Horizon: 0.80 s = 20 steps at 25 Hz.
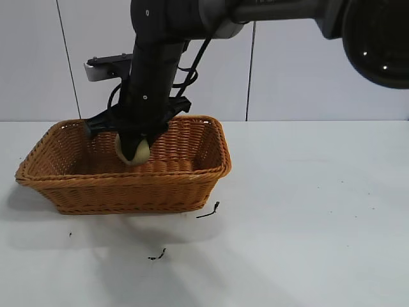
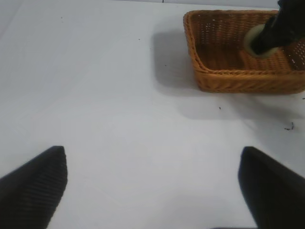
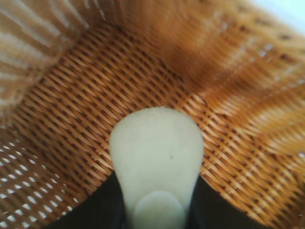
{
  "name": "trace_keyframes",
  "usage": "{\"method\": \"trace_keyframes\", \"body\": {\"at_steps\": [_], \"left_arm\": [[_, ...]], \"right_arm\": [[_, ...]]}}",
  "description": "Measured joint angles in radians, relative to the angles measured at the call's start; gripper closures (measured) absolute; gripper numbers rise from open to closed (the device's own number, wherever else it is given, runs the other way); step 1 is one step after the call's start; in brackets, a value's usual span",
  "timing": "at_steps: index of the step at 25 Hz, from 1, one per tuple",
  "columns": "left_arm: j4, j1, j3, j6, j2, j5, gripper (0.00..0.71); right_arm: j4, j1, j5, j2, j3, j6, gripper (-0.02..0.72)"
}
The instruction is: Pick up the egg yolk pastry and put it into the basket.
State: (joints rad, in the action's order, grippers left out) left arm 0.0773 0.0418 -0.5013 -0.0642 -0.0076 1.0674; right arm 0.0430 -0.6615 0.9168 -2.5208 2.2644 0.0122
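Holding the egg yolk pastry (image 1: pixel 133 151) clamped in my right gripper (image 1: pixel 134 144) inside the basket (image 1: pixel 192 174) — release remains; left gripper (image 2: pixel 152 186) open, parked.

Basket at our left, pastry held inside it

We see the basket (image 1: pixel 121 173) resting on the table (image 1: pixel 307 211), on the left side of the exterior view, with bare tabletop stretching to its right and in front of it. The right gripper (image 1: pixel 133 148) reaches down from above into the basket's middle, clamped on the egg yolk pastry (image 1: pixel 132 151), which sits below the rim and above the woven floor; we cannot tell whether it touches the floor. Two small scraps (image 1: pixel 209 212) lie on the table just in front of the basket, near its right corner. The left gripper (image 2: pixel 152 191) hangs over bare table well apart from the basket, fingers spread.
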Motion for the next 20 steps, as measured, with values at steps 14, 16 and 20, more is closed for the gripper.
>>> {"method": "trace_keyframes", "body": {"at_steps": [14, 16, 20], "left_arm": [[0.000, 0.000, 0.000, 0.000, 0.000, 0.000, 0.014], [0.000, 0.000, 0.000, 0.000, 0.000, 0.000, 0.014], [0.000, 0.000, 0.000, 0.000, 0.000, 0.000, 0.014]], "right_arm": [[-0.033, 0.012, 0.043, 0.139, 0.000, 0.008, 0.010], [-0.033, 0.030, 0.046, 0.162, 0.000, 0.015, 0.010], [-0.035, 0.115, 0.066, 0.174, 0.001, 0.019, 0.010]]}}
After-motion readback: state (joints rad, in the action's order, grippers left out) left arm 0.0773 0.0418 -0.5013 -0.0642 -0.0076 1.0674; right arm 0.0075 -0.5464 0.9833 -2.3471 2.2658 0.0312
